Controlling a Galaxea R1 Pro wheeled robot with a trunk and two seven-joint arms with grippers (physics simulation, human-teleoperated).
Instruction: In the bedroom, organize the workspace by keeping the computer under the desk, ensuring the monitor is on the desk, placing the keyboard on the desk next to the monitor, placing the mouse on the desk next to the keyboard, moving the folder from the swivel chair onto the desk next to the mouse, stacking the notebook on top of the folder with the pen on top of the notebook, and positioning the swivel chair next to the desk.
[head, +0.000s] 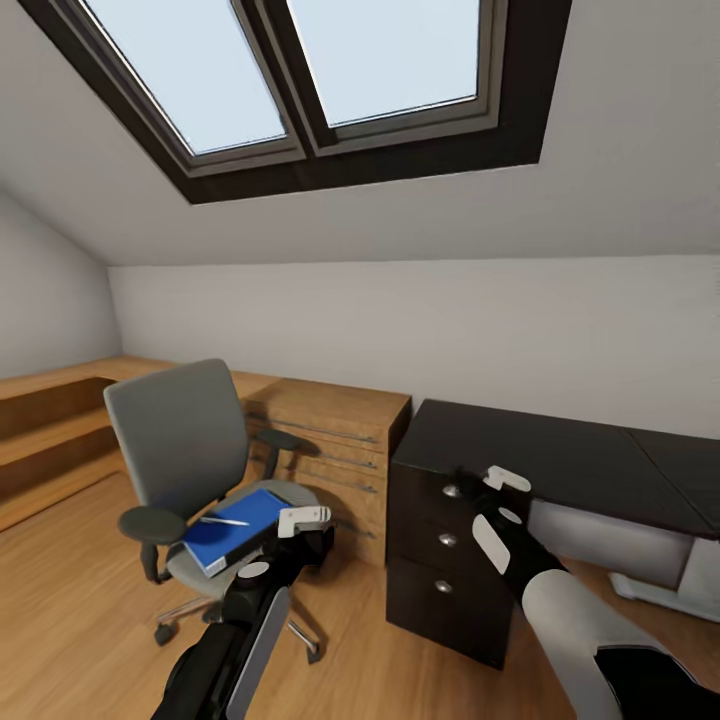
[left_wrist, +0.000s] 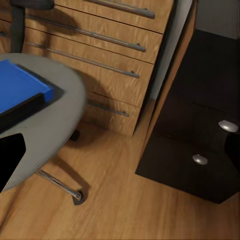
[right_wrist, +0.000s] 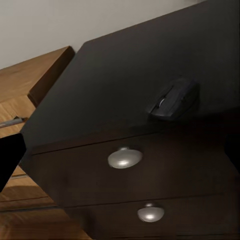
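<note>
Attic room: sloped white ceiling, skylight (head: 300, 80), wood floor (head: 70, 590). Glossy black desk (head: 560, 455) dead ahead of my right pincer (head: 497, 497), wooden chest (head: 335, 440) beside it. Mouse (right_wrist: 174, 98) sits near the desk's front edge, just beyond my right pincer, above the top knob (right_wrist: 124, 157); which way it points I can't tell. Folder (head: 232, 530) lies flat on the chair (head: 190, 470) just beside my left pincer (head: 303, 519), pen (head: 224, 520) on top, lying crosswise. Can't tell whether either pincer is spread.

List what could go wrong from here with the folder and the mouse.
1. The pen lies loose on the folder on the chair; lifting the folder at a tilt may roll it off.
2. The mouse sits close to the desk front edge above the drawers; the right claw nearby could knock it off.
3. The chair has casters, so a push from the left claw may roll it away.
</note>
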